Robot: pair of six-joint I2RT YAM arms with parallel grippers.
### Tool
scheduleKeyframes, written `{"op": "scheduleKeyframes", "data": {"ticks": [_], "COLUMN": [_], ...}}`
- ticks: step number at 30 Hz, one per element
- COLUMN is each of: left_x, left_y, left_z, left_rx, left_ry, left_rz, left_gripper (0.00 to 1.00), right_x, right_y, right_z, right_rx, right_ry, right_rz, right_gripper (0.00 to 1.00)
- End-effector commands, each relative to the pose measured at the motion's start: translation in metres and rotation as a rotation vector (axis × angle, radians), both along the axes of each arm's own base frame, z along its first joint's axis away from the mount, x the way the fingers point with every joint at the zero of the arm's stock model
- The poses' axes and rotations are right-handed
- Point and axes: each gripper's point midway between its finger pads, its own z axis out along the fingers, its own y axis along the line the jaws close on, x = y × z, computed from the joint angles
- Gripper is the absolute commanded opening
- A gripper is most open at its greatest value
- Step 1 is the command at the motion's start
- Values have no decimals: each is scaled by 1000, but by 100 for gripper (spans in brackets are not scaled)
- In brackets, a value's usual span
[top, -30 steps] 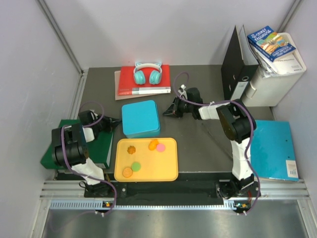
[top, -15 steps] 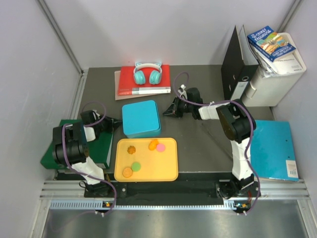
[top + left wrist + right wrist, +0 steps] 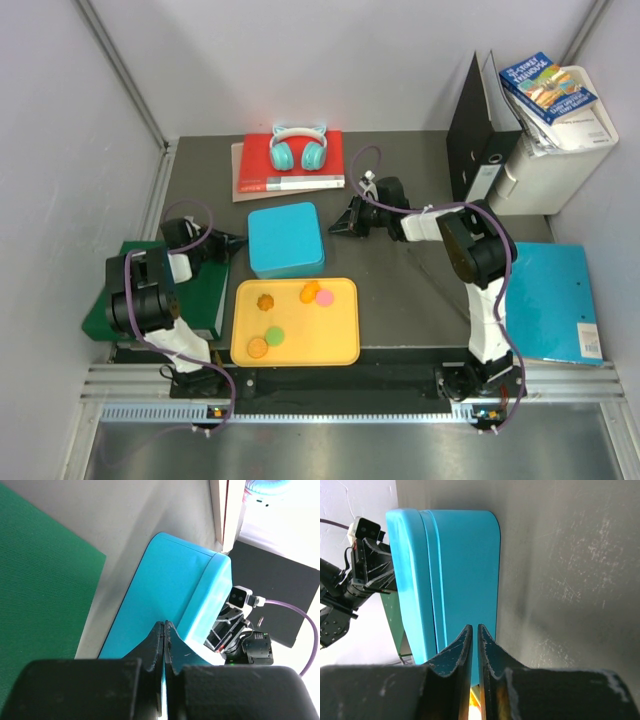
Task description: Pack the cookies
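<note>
- Top external: five small flat round toy cookies, three orange (one scalloped), one pink, one green, lie in a yellow plastic tray at the counter's near edge.
- The left gripper and right gripper are both closed and empty.

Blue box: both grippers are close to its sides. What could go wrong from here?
1. The left gripper and right gripper are both shut, so they may shove the blue box sideways rather than lift its lid.
2. A shoved box could bump the yellow tray close beside it and scatter the cookies.
</note>
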Motion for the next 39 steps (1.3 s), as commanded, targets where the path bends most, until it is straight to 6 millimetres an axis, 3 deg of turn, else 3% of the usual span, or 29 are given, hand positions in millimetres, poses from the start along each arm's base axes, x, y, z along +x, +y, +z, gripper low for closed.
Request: {"op": "scheduleKeyframes", "data": {"ticks": [1,28,31,32,35,39], "left_x": [12,21,21,21,20,21], "left_y": [-4,-11,-11,-11,-12,-12], "left_z": [30,45,45,45,44,44], "left_rx": [1,-20,-19,-18,-20,-21], "left_ry": [-107,-135,-138,-135,-131,-133], "left_rz": [-30,-39,-40,-41,-42,-43], "left_gripper": [0,0,0,0,0,0], "right_x": [4,6,14,18,18,10], "right_y": [2,-2,-10,-11,-5,11], "right_z": [3,9,31,60,94,119], "right_rx": [13,-8,-20,-8,21,57], "right_ry": [-27,-46,-111,-174,-229,-266], "right_rz": [7,-14,-71,-85,-71,-21], "right_gripper": [8,9,8,8,9,9]}}
